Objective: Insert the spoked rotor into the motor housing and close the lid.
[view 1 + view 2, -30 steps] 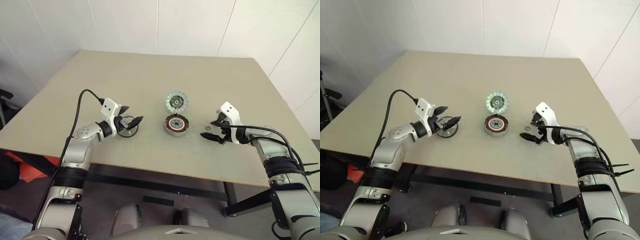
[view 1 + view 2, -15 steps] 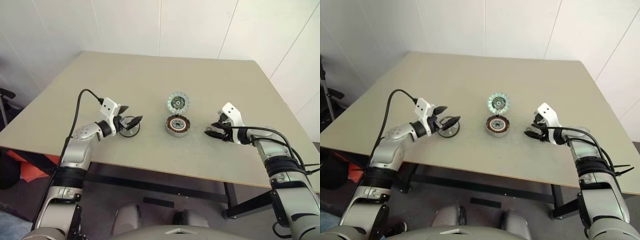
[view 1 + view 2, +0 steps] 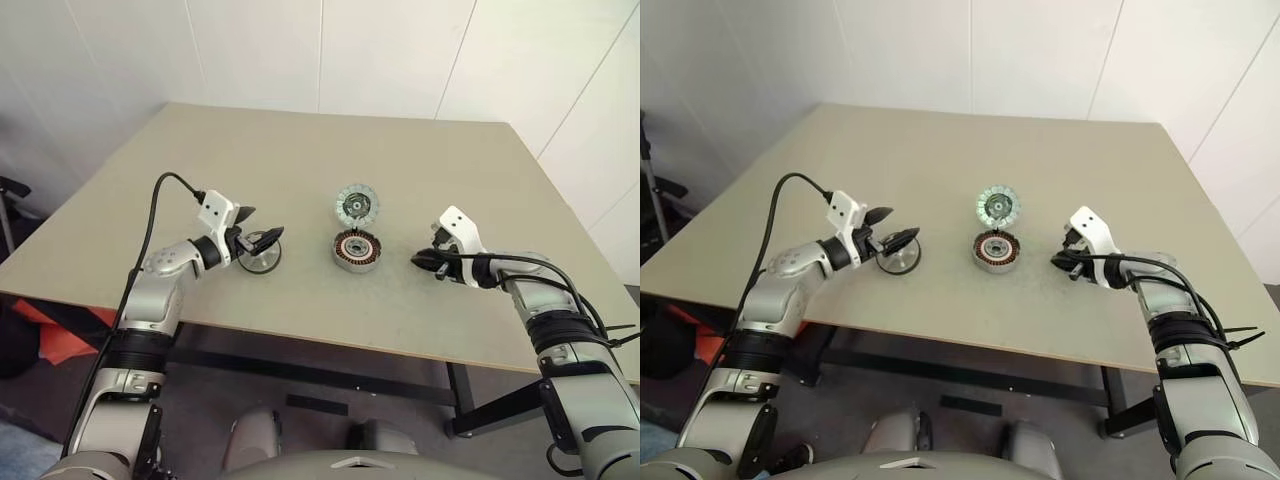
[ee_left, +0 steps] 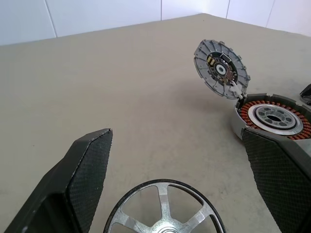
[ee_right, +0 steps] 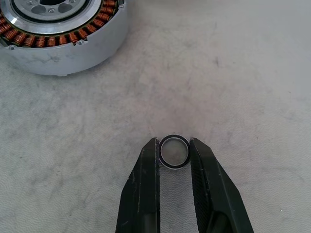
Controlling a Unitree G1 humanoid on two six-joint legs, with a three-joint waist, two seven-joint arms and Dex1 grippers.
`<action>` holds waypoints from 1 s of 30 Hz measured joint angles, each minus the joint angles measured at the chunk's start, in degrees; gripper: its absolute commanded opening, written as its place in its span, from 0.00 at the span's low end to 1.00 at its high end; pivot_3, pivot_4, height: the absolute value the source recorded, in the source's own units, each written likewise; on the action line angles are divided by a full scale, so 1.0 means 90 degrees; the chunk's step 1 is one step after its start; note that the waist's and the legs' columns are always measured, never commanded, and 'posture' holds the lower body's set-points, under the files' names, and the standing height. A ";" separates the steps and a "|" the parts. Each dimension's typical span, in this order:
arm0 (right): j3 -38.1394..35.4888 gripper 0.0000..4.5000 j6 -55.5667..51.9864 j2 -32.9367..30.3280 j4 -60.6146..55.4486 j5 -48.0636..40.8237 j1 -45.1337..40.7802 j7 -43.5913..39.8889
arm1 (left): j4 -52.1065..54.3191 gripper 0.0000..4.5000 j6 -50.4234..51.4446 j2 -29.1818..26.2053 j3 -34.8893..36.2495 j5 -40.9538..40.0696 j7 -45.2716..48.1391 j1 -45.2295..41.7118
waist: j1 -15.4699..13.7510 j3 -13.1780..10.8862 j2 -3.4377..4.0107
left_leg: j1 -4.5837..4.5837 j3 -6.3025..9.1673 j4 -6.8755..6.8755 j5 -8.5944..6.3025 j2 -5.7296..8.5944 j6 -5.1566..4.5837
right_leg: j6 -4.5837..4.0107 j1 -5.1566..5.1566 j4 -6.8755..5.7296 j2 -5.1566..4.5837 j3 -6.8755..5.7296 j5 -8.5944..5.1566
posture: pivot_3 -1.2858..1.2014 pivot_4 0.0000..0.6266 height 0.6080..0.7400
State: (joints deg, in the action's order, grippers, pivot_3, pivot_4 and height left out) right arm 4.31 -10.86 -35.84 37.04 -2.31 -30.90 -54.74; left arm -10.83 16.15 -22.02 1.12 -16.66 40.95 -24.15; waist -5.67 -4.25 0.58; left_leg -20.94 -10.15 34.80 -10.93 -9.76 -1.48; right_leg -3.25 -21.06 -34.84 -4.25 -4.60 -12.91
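right fingers (image 5: 174,145) pinching small ring (image 5: 174,152), table (image 5: 252,73)

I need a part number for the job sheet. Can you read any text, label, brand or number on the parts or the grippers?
None can be read.
spoked rotor: bare metal, no marking.
motor housing: no lettering visible.
lid: small dark and gold details near the hub, too small to read.
small ring between the right gripper's fingers: no marking.

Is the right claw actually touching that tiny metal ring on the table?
Touching. The right wrist view shows the right claw with both black fingers pressed against opposite sides of the small silver ring, no gap visible.
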 measured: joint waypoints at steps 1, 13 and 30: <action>0.0013 0.12 -0.0014 0.0000 -0.0049 0.0015 0.0000 0.0010 | 0.0000 1.00 0.0000 -0.0005 0.0000 0.0001 -0.0001 0.0000 | 0.0006 0.0000 0.0000 | -0.0001 -0.0001 0.0000 0.0000 0.0000 0.0000 | 0.0000 -0.0002 0.0000 0.0000 0.0000 0.0000 | 0.52 0.00 1.00; 0.0141 0.12 -0.0667 0.0423 -0.1689 -0.0013 -0.0427 0.0231 | -0.0001 1.00 -0.0001 -0.0001 -0.0065 0.0046 -0.0024 0.0000 | 0.0000 0.0001 0.0002 | -0.0091 -0.0004 -0.0074 0.0005 -0.0001 0.0003 | -0.0050 -0.0135 -0.0022 0.0005 -0.0005 0.0026 | 0.52 0.00 1.00; 0.0875 0.12 -0.1393 0.0919 -0.2233 0.0000 -0.0382 -0.0008 | 0.0014 1.00 0.0010 -0.0041 -0.0057 0.0087 -0.0203 0.0072 | -0.0013 0.0000 0.0001 | -0.0080 -0.0003 -0.0062 0.0007 0.0000 0.0015 | -0.0048 -0.0121 -0.0029 0.0002 -0.0004 0.0026 | 0.52 0.00 1.00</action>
State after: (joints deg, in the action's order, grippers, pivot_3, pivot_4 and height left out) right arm 12.19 -23.39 -27.58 16.94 -2.30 -34.34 -54.81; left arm -10.71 16.24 -22.39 0.60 -15.87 39.12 -23.50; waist -5.79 -4.25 0.60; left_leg -21.66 -10.18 34.24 -10.86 -9.76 -1.35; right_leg -3.67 -22.15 -35.10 -4.23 -4.63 -12.68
